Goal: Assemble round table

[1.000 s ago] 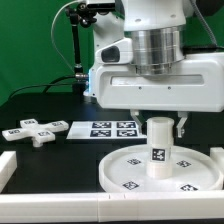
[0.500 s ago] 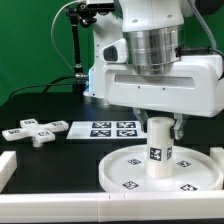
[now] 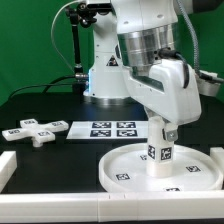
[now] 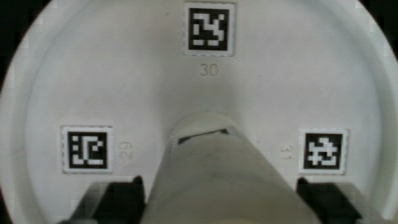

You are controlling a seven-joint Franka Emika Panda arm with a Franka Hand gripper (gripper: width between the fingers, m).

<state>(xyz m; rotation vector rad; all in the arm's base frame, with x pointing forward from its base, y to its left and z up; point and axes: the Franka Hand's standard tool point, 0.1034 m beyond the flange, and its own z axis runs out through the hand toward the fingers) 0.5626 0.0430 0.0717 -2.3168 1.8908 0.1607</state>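
Lying nearest: a low white rail [image 3: 6, 168] on the black table [image 3: 60, 150], across the exterior view's whole front.
Round disc: [image 3: 125, 165] flat on the table just behind the rail, rim up, tags facing up.
Cylinder leg: [image 3: 158, 158] stands on the middle of the disc, touching its floor. Its long axis is vertical, and tags on its side face the exterior camera.
Gripper: [image 3: 160, 131] comes down over the leg's upper part, narrow, clamped on the leg.
Wrist view only: both dark fingertips [image 4: 125, 195] sit tight against opposite sides of the leg [image 4: 214, 150], with the gripper [image 4: 222, 195] looking straight down its length. Three tags show on the disc [image 4: 107, 80] around the leg.
Exterior view only: the cross-shaped base [image 3: 30, 131] lies flat, well apart from the disc, toward that view's left.
Marker board: [image 3: 112, 128] flat beyond the disc, just beside the base.
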